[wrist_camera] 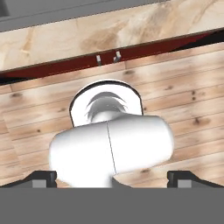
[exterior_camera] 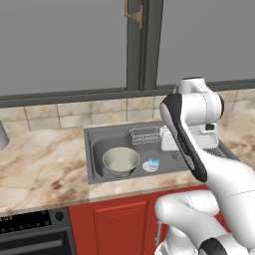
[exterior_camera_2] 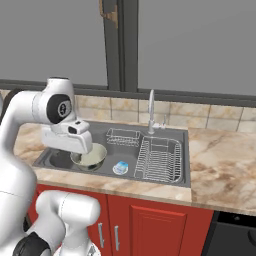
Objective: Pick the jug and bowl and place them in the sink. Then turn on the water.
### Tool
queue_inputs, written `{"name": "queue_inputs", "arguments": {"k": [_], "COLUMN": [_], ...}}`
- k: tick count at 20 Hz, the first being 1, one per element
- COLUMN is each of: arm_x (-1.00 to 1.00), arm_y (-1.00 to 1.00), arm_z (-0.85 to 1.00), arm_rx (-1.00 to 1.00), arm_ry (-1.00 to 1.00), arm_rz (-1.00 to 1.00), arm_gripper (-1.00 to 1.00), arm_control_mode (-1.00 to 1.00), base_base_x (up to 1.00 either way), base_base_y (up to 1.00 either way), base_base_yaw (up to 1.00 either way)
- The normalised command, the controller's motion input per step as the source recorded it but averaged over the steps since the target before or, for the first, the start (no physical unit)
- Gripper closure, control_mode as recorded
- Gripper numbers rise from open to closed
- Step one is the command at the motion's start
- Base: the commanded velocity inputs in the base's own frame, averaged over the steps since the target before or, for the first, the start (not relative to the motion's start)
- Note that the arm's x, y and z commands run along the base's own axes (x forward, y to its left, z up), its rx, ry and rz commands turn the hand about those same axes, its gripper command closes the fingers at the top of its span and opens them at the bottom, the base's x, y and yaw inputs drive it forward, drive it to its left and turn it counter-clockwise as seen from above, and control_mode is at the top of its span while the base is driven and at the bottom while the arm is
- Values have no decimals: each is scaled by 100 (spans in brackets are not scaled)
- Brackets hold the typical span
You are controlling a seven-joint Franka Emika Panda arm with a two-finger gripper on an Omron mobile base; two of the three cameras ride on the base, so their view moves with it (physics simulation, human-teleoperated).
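The grey-green bowl (exterior_camera: 121,160) sits upright in the left half of the dark sink (exterior_camera: 94,149). In the right base view my hand hides part of the bowl (exterior_camera_2: 95,159). The jug is in the sink, beside the bowl. The chrome faucet (exterior_camera_2: 151,112) stands at the back of the sink (exterior_camera_2: 180,180), and no water shows at its spout. My gripper (wrist_camera: 111,178) is open, its fingertips (wrist_camera: 43,177) spread wide with nothing between them. It looks back and down at the wooden floor and the red cabinet front, with the hand hovering in front of the sink, near its middle.
A small blue-white jug (exterior_camera: 151,165) lies beside the bowl. A wire basket (exterior_camera_2: 123,136) sits at the sink's back and a dish rack (exterior_camera_2: 160,159) fills its right half. Marble counter (exterior_camera: 40,159) extends on both sides. A stove (exterior_camera: 30,226) is at the left.
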Motion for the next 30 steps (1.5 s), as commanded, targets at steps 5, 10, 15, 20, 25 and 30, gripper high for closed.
{"name": "queue_inputs", "arguments": {"k": [5,10,15,20,25,30], "arm_x": [-19,-1,-3,0,0,0], "arm_y": [-35,-18,-1,0,0,0], "arm_z": [2,9,0,0,0,0], "arm_rx": [0,0,0,0,0,0], "arm_ry": [0,0,3,0,0,0], "arm_rz": [0,0,0,0,0,0], "arm_gripper": [-100,-100,-100,-100,-100,-100], "arm_control_mode": [-100,-100,100,100,100,100], "base_base_x": [0,0,-1,-57,-100,-58], "base_base_y": [0,0,0,0,0,35], "base_base_yaw": [0,0,0,0,3,51]}}
